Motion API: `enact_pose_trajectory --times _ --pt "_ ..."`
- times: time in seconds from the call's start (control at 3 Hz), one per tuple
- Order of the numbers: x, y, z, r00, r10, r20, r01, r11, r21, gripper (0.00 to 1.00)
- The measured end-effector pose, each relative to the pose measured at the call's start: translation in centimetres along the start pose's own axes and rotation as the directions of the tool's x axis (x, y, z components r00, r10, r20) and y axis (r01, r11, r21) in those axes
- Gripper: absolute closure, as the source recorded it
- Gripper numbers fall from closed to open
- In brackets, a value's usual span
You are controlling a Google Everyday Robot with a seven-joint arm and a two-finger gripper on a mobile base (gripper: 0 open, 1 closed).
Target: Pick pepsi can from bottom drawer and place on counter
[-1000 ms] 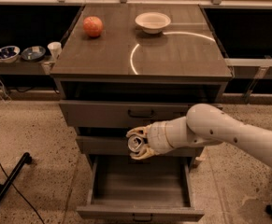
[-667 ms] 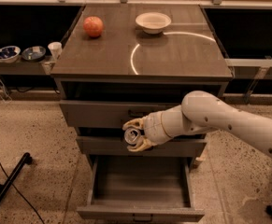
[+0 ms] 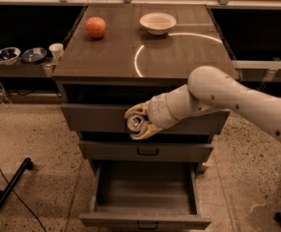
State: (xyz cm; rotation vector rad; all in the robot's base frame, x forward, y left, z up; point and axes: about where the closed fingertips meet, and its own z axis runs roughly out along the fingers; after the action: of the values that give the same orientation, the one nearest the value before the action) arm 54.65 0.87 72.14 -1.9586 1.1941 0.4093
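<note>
- Camera view, the setting: a speckled floor and a dark shelf lie around a grey-brown cabinet. Its glossy counter carries a curved streak of light, an orange-red fruit at back left and a white bowl at back centre.
- The bottom drawer stands pulled out, with no can visible inside it.
- The gripper hangs in front of the top drawer's face, just below the counter's front edge, its fingers closed round the pepsi can.
- The can is held tilted, silver top facing up toward the camera.
- The counter lies above and behind the can. The coming move probably needs a lift over that front edge and a turn to upright.
</note>
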Motion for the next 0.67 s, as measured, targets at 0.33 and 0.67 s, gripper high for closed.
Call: enact_pose_trajectory --times 0.33,0.67 --pt "-1.88 -2.76 -2.26 0.999 -0.029 0.022 0.029 0.9995 0.010 1.00" --pt "-1.88 -2.76 -2.26 0.999 -0.029 0.022 0.029 0.9995 0.010 1.00"
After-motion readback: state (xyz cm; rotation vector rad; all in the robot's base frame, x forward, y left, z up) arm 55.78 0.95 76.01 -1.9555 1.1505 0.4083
